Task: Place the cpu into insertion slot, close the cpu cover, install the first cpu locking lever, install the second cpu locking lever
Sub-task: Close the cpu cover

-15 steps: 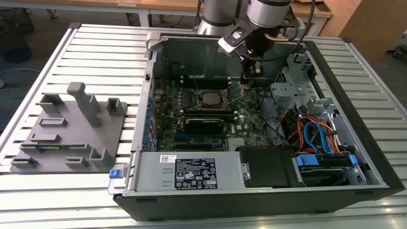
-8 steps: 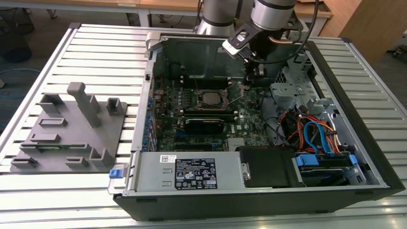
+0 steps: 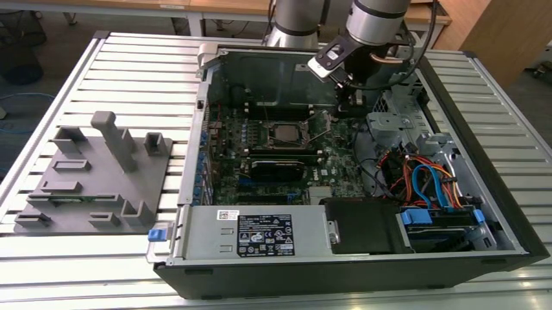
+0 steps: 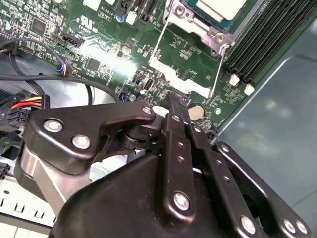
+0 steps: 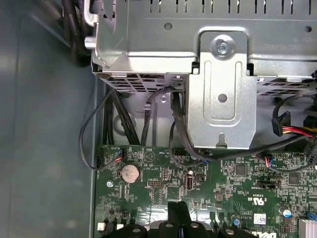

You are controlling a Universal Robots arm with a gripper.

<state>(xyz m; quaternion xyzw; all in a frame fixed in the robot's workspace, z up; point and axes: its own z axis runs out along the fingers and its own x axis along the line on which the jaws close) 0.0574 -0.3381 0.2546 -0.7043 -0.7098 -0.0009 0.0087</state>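
Observation:
The cpu [image 4: 221,6] lies in the insertion slot [image 3: 285,133] on the green board, its silver top showing. The cpu cover [image 4: 198,27], a silver frame, is open, tilted up beside the chip. Two thin wire locking levers [image 4: 217,69] stick out from the socket's side toward my gripper; they are not latched. In the exterior view my gripper [image 3: 350,100] hangs over the board, to the exterior view's right of the socket. In both wrist views its black fingers [image 4: 177,104] [image 5: 179,210] are pressed together with nothing between them, just above the board.
A silver drive cage [image 5: 223,89] with black cables stands close beside the gripper. A coin battery [image 5: 130,172] and memory slots [image 4: 262,44] lie near the socket. The case walls [image 3: 207,77] surround the board. A grey fixture block [image 3: 95,174] sits on the exterior view's left.

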